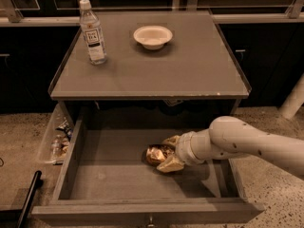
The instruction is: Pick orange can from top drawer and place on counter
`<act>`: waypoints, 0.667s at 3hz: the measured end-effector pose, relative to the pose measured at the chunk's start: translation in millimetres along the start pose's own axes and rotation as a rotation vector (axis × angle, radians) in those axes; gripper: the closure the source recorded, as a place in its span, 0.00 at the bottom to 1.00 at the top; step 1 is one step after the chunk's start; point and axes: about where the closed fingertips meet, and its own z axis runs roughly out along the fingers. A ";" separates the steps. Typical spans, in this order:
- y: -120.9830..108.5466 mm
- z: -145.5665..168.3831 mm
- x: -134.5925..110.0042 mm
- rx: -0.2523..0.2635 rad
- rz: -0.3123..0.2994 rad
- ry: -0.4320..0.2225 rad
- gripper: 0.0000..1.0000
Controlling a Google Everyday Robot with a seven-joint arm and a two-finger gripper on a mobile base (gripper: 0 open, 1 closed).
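The orange can [153, 154] lies on its side on the bottom of the open top drawer [109, 175], right of the middle. My gripper [163, 154] reaches in from the right on a white arm. Its two tan fingers [171, 164] sit above and below the can's right end and are closing on it. The can rests on the drawer floor. The counter [190, 70] is the flat grey top above the drawer.
A clear plastic bottle [92, 32] with a white cap stands at the counter's back left. A white bowl [152, 36] sits at the back middle. A side bin [58, 140] with small items hangs left of the drawer. A black bar [28, 198] lies at the lower left.
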 end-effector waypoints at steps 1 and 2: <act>0.0 0.0 0.0 0.000 0.000 0.000 0.65; 0.2 0.1 0.0 -0.001 0.001 0.000 0.88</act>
